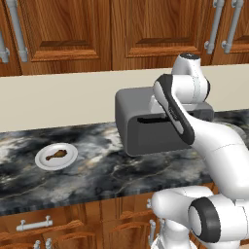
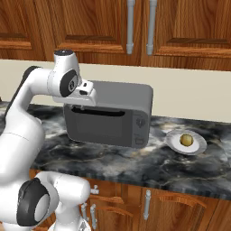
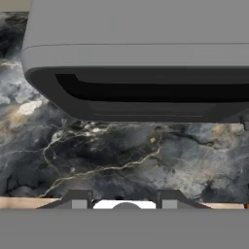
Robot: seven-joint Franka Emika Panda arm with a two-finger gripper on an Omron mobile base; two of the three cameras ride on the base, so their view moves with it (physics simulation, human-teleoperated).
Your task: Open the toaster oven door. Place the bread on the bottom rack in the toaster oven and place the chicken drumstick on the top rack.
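- We take the toaster oven [image 1: 146,121] as our landmark: it sits on the dark marbled counter [image 1: 97,170], against the pale backsplash [image 1: 58,99].
- Well to the left of the oven in the left base view, we see a white plate [image 1: 56,156] on the counter with the chicken drumstick [image 1: 55,155] lying on it.
- The toaster oven door [image 2: 100,125] is shut, flat against the oven's front, with its long handle bar [image 2: 99,111] running along the top edge.
- We cannot see the two racks, since they lie behind the closed door.
- The white arm [image 1: 194,131] reaches across the oven's front in the left base view, hiding part of the door.
- The gripper [image 2: 81,106] hangs at the oven's upper front edge, just above the left end of the handle bar, in the right base view.
- In the hand view the fingertips [image 3: 80,199] stand apart with nothing between them, so we read the fingers as released; the handle bar [image 3: 146,92] lies ahead of them.
- On the right of the oven's front is the small knob panel [image 2: 140,127].
- Right of the oven, near it, a second white plate [image 2: 187,142] carries the bread [image 2: 186,140].
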